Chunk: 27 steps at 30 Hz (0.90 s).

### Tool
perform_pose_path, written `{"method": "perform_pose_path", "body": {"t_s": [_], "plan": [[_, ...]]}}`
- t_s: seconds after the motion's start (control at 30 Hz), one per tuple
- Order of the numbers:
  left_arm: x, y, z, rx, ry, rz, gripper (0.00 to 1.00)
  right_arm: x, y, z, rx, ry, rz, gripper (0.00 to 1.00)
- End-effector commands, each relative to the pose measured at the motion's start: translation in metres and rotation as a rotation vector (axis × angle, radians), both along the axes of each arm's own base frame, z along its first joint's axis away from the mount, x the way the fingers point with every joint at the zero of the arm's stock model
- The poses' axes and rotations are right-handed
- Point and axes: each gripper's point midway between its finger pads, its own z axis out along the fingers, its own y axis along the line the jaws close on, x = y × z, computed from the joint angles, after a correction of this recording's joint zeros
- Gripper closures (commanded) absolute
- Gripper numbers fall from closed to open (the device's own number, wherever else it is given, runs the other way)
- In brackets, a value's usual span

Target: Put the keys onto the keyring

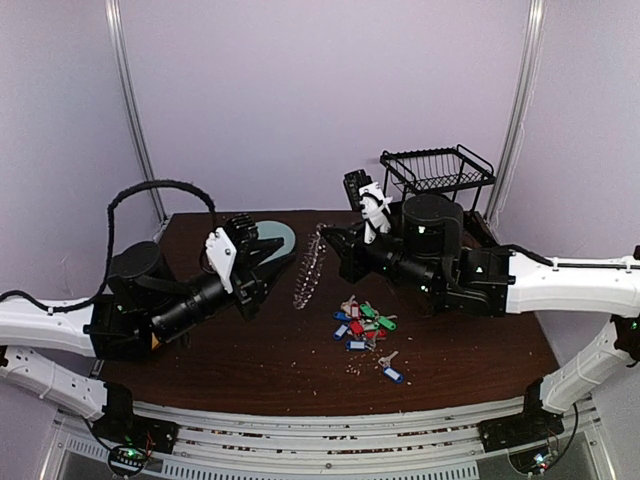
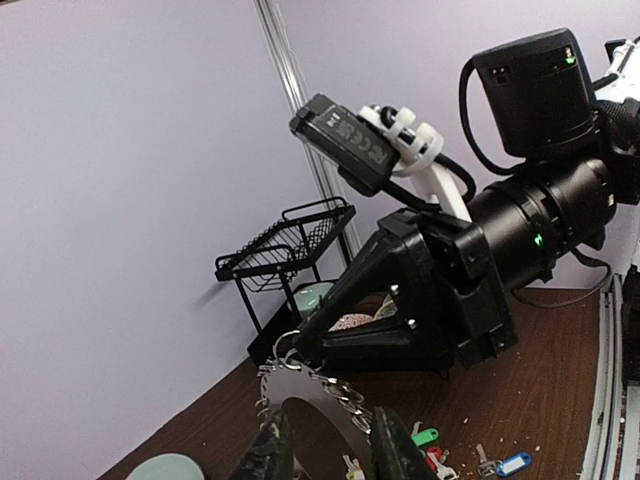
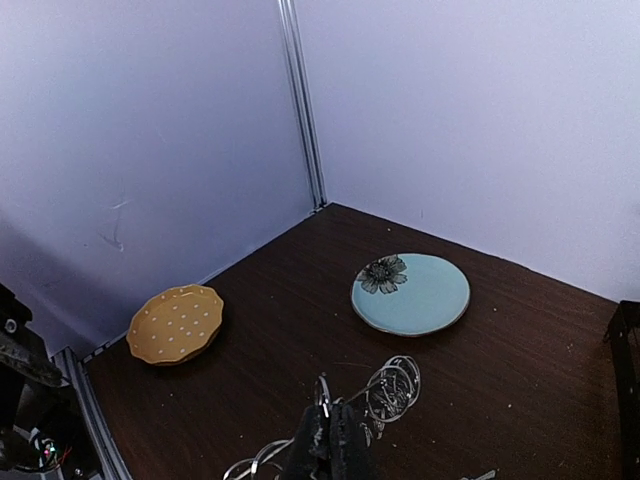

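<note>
Top external. Right gripper (image 1: 335, 240): clamped on the far rim of keyring (image 1: 308, 268), which is held upright, edge-on, its long axis running away from the bases. Left gripper (image 1: 280, 262): jaws part open, just left of the ring; contact not discernible. Keys (image 1: 362, 322): loose heap on table (image 1: 230, 350), beside the ring, nearer the right arm.

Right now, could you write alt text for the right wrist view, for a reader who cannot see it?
The right gripper, shut, pinches the thin metal keyring above a dark brown wooden table; beyond lie a pale blue flowered plate and a dotted orange bowl.
</note>
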Motion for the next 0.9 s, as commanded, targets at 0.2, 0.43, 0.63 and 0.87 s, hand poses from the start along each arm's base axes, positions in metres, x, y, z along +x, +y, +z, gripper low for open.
{"method": "perform_pose_path", "body": {"t_s": [0.2,0.43,0.63,0.87], "plan": [[0.016,0.000,-0.013,-0.043,0.120,0.000,0.73,-0.046,-0.004,0.016,0.186,-0.139,0.271,1.00],[-0.015,0.001,-0.003,-0.126,0.041,-0.280,0.72,-0.099,-0.006,0.031,0.336,-0.270,0.576,1.00],[-0.051,-0.013,-0.002,-0.106,-0.067,-0.492,0.66,-0.108,-0.004,0.038,0.408,-0.300,0.630,1.00],[-0.042,-0.022,0.002,-0.120,-0.050,-0.474,0.76,-0.109,0.001,0.036,0.388,-0.309,0.648,1.00]]}}
